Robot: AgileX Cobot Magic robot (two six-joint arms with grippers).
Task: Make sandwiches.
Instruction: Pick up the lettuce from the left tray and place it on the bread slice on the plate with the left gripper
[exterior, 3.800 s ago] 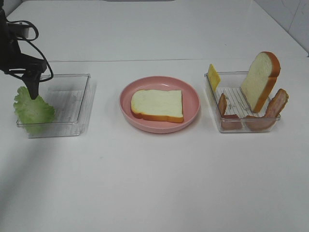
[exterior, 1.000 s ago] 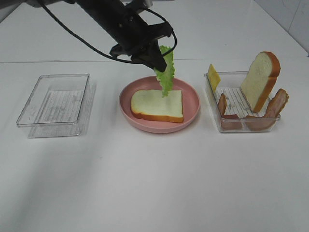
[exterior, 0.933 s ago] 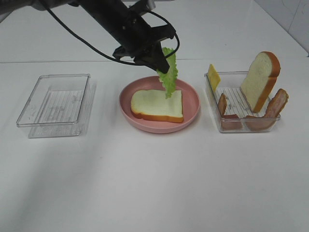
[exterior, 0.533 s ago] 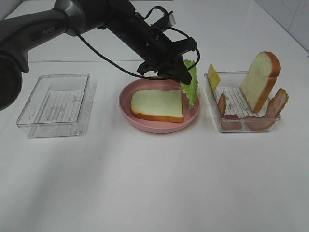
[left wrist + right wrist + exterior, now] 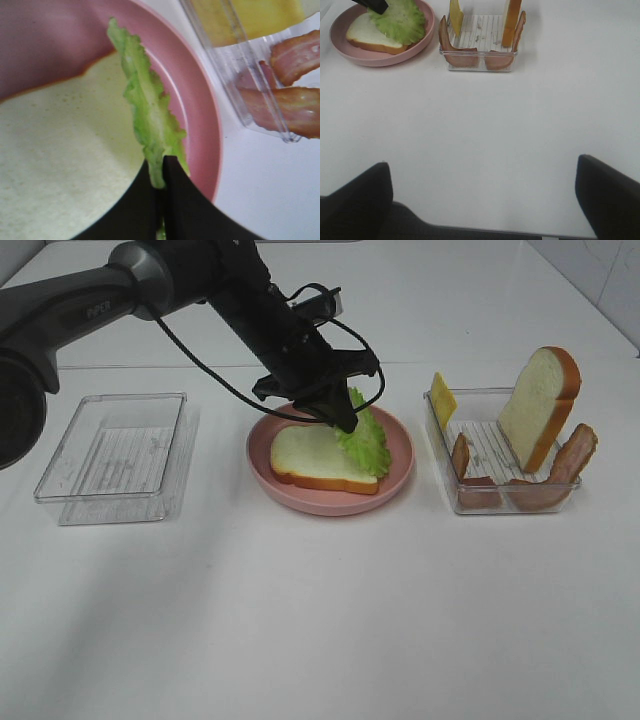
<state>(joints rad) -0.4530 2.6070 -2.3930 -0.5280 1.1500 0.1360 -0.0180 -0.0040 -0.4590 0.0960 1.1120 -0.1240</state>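
Here, ruffled green lettuce (image 5: 364, 440) on white, orange-crusted bread (image 5: 305, 455)

Smooth matt white surface (image 5: 320, 620), smooth pink plastic-looking plate (image 5: 300, 503) with a soft sheen, clear shiny plastic empty tray (image 5: 60, 495) and filled tray (image 5: 505, 505) both rib-floored, matt foam-like bread slice (image 5: 305, 455), ruffled waxy lettuce (image 5: 366, 443), slightly glossy bacon strips (image 5: 572, 455), smooth cheese (image 5: 442, 400), matt black left pincer (image 5: 346, 424).

End of lettuce (image 5: 147, 115) hidden inside left gripper (image 5: 161, 162), bread slice (image 5: 55, 150) cut off at the edge — bacon (image 5: 300, 47) blurred.
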